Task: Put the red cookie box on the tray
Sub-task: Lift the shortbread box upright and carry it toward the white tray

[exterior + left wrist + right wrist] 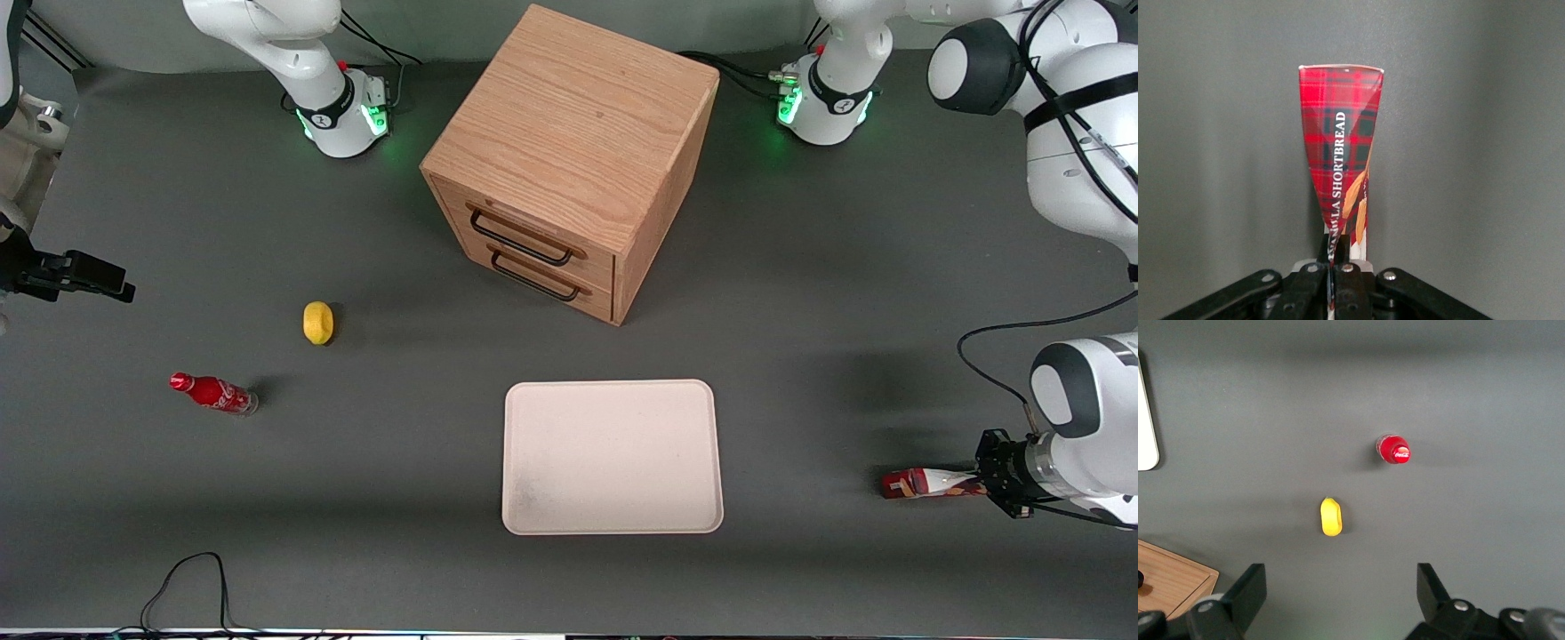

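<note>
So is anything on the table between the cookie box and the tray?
No. In the front view only bare grey table lies between the red cookie box, pinched in the gripper, and the tray.

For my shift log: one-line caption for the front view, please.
Left gripper shut on the red cookie box, toward the working arm's end of the table, tray still bare.

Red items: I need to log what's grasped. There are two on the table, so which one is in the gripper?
The red cookie box, the tartan carton pinched at one end by the gripper, shut on it. The red soda bottle lies untouched toward the parked arm's end.
</note>
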Motion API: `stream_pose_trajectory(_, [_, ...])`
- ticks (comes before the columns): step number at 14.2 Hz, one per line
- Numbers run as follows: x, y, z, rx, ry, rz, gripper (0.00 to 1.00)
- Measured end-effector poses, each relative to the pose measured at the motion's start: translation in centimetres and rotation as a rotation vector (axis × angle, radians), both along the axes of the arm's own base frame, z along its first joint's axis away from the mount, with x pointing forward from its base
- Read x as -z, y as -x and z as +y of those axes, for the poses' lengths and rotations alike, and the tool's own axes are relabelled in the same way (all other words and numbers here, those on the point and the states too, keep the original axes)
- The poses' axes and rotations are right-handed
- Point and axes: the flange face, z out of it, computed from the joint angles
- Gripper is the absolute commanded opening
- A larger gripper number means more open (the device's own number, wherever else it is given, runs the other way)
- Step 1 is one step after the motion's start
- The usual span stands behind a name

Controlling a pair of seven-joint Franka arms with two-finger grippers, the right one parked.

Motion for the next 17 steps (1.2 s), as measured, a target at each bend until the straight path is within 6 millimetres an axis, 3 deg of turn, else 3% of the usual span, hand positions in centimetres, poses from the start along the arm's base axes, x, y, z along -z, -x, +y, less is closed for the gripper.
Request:
stream_pose_trajectory(2, [-0.7, -0.2, -0.1, 0.003, -0.005, -0.013, 0.0])
stream_pose_trajectory(4, [-3.3, -0.6, -0.2, 0.005, -0.008, -0.035, 0.0])
stream_pose_trajectory(6, [-8.1, -0.5, -0.2, 0.004, -0.009, -0.027, 0.0])
stream_pose_trajectory(9, [-17.4, 0.6, -0.2, -0.001, -0.011, -0.028, 0.0])
stream_pose_trajectory(13, [-30.5, 4.6, -0.6, -0.005, -0.025, -0.103, 0.0])
stream_pose_trajectory(15, [-34.7, 6.8, -0.9, -0.004, -0.028, -0.111, 0.0])
stream_pose_trajectory(17, [-36.6, 8.1, -1.0, 0.008, -0.03, -0.107, 0.0])
